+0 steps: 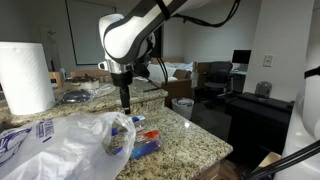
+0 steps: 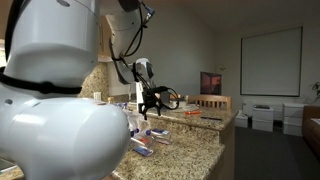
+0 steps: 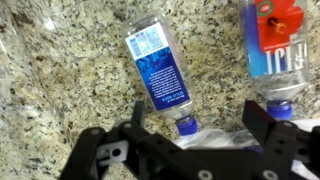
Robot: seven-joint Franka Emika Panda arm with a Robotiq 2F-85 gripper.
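Observation:
My gripper (image 3: pixel 192 118) is open and empty, hovering above a granite countertop (image 3: pixel 60 80). Below it lies a clear water bottle (image 3: pixel 158 72) with a blue label and blue cap, on its side, its cap end below my fingers. A second bottle (image 3: pixel 276 55) with a red-and-blue label and blue cap lies at the right. A clear plastic bag (image 3: pixel 215 138) lies just under the fingers. In both exterior views the gripper (image 1: pixel 125 100) (image 2: pixel 150 106) hangs over the counter above the bottles (image 1: pixel 146 143).
A large crumpled plastic bag (image 1: pixel 70 145) lies at the counter's front. A paper towel roll (image 1: pixel 26 77) stands at the left. A desk with chair and monitor (image 1: pixel 240 58) stands behind. The counter edge (image 1: pixel 205 135) is near the bottles.

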